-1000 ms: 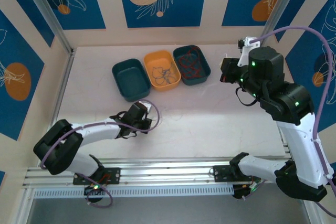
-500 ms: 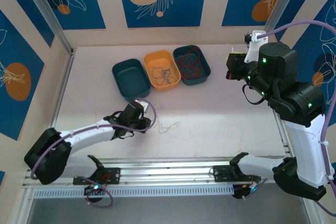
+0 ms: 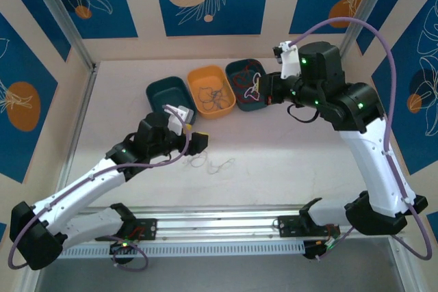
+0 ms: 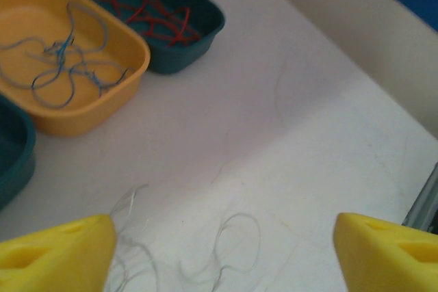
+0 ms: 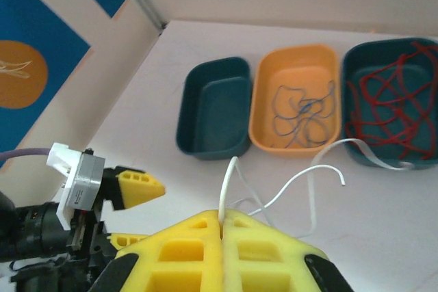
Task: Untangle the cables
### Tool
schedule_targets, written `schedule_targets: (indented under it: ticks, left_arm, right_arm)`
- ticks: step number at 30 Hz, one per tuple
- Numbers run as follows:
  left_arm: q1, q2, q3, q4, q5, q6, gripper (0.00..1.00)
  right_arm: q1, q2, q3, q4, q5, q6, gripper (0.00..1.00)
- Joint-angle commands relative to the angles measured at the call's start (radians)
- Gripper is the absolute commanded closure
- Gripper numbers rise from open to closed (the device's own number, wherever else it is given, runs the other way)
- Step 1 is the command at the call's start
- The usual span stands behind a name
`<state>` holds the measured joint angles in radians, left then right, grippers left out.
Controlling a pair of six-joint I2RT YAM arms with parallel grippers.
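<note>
The left gripper [image 4: 220,239] now gapes empty over the dropped wires [image 3: 217,164] — the right gripper [image 5: 224,218] pinches one white cable [image 5: 227,189], freed.

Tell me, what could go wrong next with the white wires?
1. The right tool, shut on a white wire, holds it high over the table; if lowered by the tray of red wires, the loose end could snag there.
2. The left tool stands open over thin white wires on the table; closing might miss them or take several together.
</note>
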<state>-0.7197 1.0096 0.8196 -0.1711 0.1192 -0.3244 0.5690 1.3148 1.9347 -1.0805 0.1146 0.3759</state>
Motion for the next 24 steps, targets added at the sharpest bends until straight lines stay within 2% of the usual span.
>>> schedule_targets:
  ticks: [1, 3, 7, 12, 20, 24]
  left_arm:
    - [0.012, -0.004, 0.040, 0.082, 0.055, 0.039, 0.09]
    - [0.015, 0.000, 0.056, 0.095, 0.044, 0.040, 0.02]
    - [0.014, -0.033, 0.057, 0.112, -0.021, 0.043, 0.00]
    - [0.016, -0.163, 0.005, 0.093, -0.233, 0.054, 0.00]
    - [0.018, -0.453, -0.107, 0.009, -0.636, 0.032, 0.00]
    - [0.017, -0.561, -0.145, -0.023, -0.757, 0.008, 0.00]
  right_arm:
    - [-0.003, 0.035, -0.014, 0.062, -0.142, 0.023, 1.00]
    - [-0.003, 0.061, -0.014, 0.086, -0.184, 0.026, 1.00]
    - [0.005, 0.123, -0.002, 0.133, -0.248, 0.028, 1.00]
    - [0.029, 0.214, 0.043, 0.183, -0.268, 0.024, 1.00]
    - [0.118, 0.425, 0.214, 0.229, -0.218, -0.032, 1.00]
    - [0.157, 0.551, 0.331, 0.262, -0.197, -0.077, 1.00]
